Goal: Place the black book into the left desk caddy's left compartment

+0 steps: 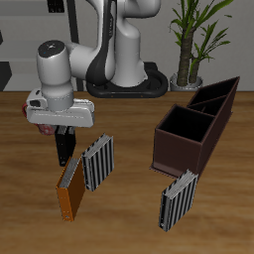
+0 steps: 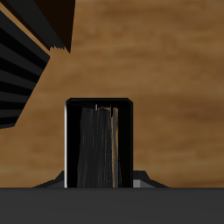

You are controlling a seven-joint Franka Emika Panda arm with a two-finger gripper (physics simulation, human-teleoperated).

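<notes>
My gripper (image 1: 64, 132) is shut on the black book (image 1: 65, 149) and holds it upright by its upper end, low over the table on the side away from the caddy. In the wrist view the black book (image 2: 98, 144) fills the middle, its pale page edge towards the camera. I cannot tell whether its lower end touches the table. The left desk caddy (image 1: 220, 97), dark brown with open compartments, stands far across the table, towards the back. It does not show in the wrist view.
One compartment of the dark brown caddy (image 1: 185, 139) stands in front of the others. A grey-and-white striped book (image 1: 97, 163) and an orange-brown book (image 1: 69, 190) stand just in front of the gripper. Another striped book (image 1: 177, 199) stands before the caddy. A potted plant (image 1: 189, 45) is at the back.
</notes>
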